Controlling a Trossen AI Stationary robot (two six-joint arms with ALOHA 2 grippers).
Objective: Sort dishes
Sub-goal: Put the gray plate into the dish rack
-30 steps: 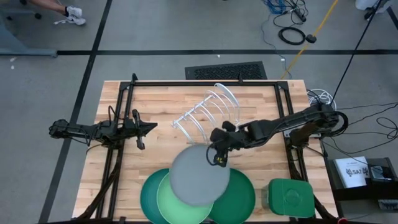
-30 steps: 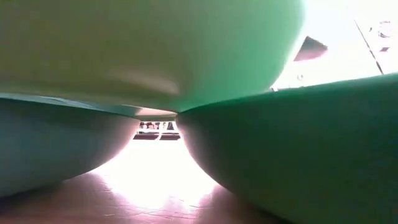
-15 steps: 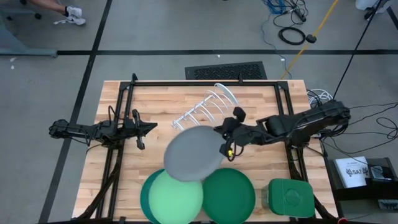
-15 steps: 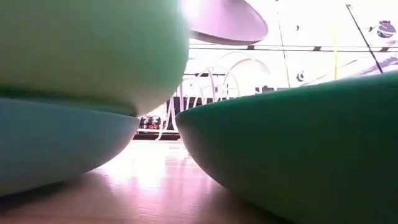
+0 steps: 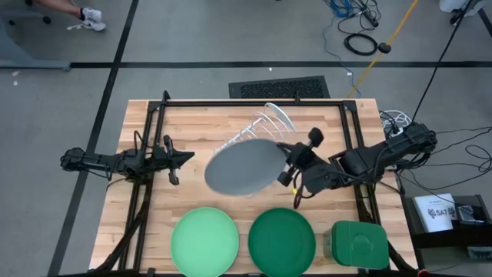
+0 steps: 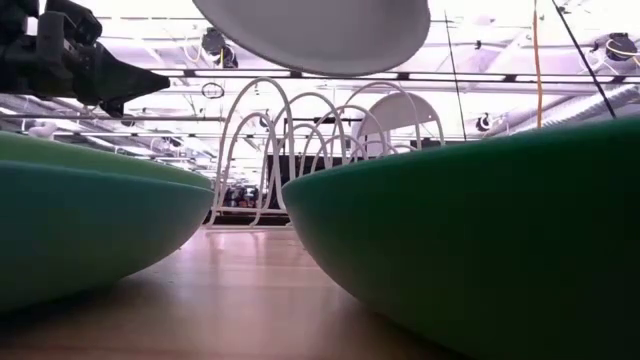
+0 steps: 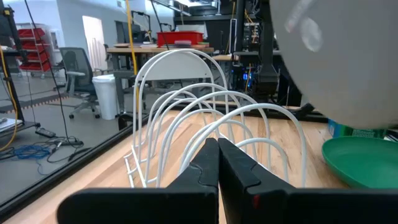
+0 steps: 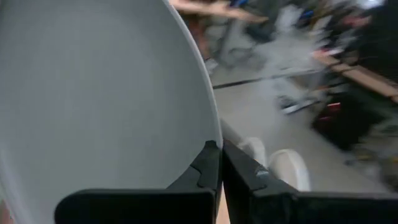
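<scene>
With my right gripper [image 5: 286, 174] jaws clamped on the grey plate [image 5: 242, 166], I'd tilt it upright before the rack [image 5: 257, 132].

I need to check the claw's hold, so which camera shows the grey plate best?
The high view: the whole grey plate shows, held above the table at one edge by the right claw. The low view catches only its underside, the left wrist view a part of it, and the right wrist view its face and the pinched rim.
</scene>
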